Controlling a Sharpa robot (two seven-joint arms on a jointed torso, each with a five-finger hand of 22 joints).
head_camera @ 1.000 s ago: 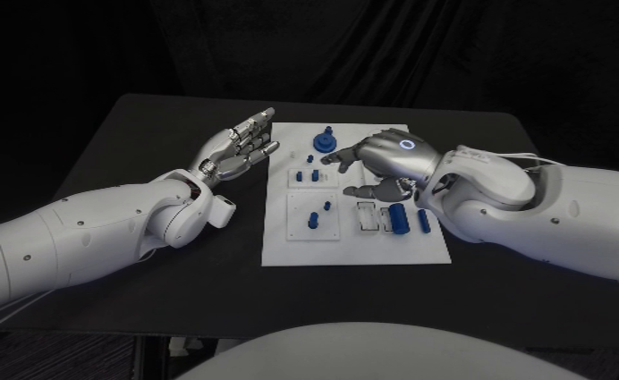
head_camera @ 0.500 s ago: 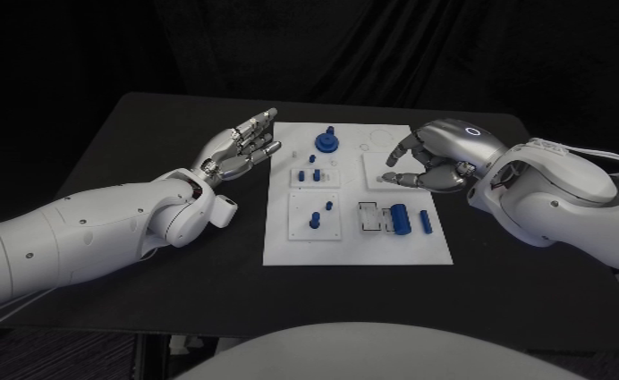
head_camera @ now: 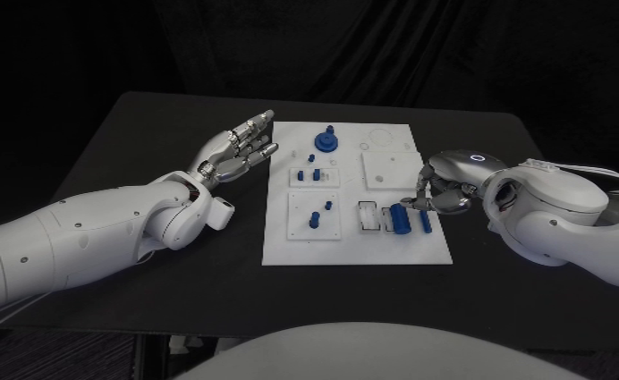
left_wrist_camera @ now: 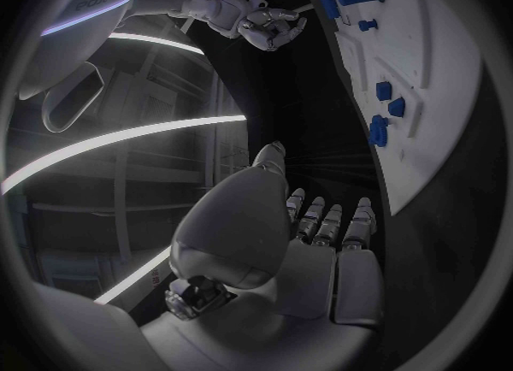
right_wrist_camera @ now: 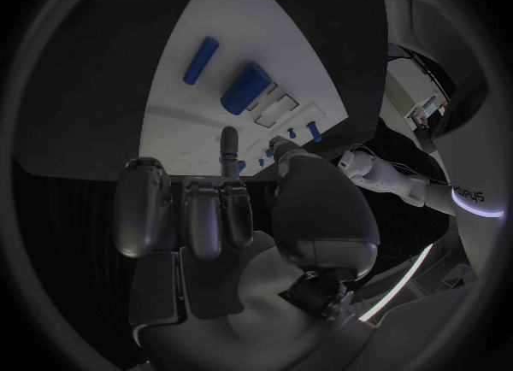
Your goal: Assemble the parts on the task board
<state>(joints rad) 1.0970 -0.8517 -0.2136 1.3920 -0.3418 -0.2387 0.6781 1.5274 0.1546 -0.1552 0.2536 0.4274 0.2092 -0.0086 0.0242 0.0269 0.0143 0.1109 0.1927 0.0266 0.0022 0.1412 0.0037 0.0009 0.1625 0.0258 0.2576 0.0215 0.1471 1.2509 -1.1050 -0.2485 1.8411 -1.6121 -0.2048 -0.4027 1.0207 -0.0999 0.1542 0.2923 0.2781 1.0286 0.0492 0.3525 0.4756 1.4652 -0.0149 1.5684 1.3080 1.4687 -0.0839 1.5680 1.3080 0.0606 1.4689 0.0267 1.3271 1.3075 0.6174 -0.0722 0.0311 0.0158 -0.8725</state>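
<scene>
Right hand at board's right edge, fingers curled in, holding nothing, just beside blue parts. Left hand off left edge, fingers spread, empty. Bare table around.

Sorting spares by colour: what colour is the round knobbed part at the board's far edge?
Blue; the round knobbed part on the task board shows best in the head view.

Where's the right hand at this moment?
In the head view the right hand hovers at the task board's right edge, fingers curled beside the loose blue parts near the board's front right corner.
</scene>
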